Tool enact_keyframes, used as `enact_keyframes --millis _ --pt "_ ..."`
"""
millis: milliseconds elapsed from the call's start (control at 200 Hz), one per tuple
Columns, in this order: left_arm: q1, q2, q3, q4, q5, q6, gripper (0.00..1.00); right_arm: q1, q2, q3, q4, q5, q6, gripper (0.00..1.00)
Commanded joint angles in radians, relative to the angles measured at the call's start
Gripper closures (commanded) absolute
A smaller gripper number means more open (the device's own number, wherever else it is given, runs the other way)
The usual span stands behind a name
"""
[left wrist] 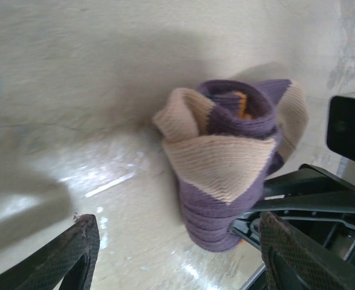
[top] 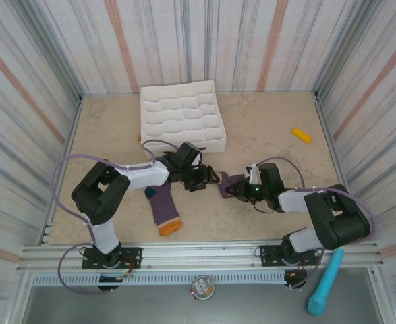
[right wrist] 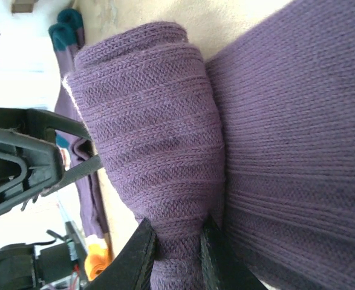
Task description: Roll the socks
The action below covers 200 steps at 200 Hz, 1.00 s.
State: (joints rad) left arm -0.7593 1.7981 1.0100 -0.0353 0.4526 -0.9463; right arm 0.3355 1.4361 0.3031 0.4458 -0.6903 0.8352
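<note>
Beige worktop [top: 265, 128] boxed in by striped walls [top: 184, 40]. At its centre, rolled sock [top: 228, 183], purple with a cream patch, clenched low down by right gripper [right wrist: 177, 257]. Released and spread wide, left gripper [top: 208, 179] just beside the roll. Near left arm [top: 106, 192], second sock [top: 162, 208] lying flat, orange toe nearest. Behind, white tray [top: 181, 118].

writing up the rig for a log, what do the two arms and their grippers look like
Both the left arm and right arm have chunky black joint housings joined by white links, each with a lavender cable looping alongside. The left gripper and right gripper are black; the left's fingers carry a cross-hatched texture. A small green light glows on the right wrist.
</note>
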Motion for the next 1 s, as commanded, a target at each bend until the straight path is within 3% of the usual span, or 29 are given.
enact_keyframes --millis 0,721,897,997 --pt "-0.021 0.025 0.029 0.034 -0.003 0.016 0.29 -0.024 0.053 -0.036 -0.058 -0.064 0.048 0.96" --pt "-0.052 0.167 0.134 0.019 -0.061 -0.012 0.39 -0.112 0.109 -0.049 -0.081 -0.114 0.056 0.98" --pt "-0.061 0.197 0.165 -0.006 -0.059 -0.020 0.46 -0.123 0.118 -0.047 -0.070 -0.119 0.058 0.98" --pt "-0.062 0.207 0.175 -0.023 -0.059 -0.026 0.56 -0.124 0.113 -0.046 -0.071 -0.121 0.055 0.96"
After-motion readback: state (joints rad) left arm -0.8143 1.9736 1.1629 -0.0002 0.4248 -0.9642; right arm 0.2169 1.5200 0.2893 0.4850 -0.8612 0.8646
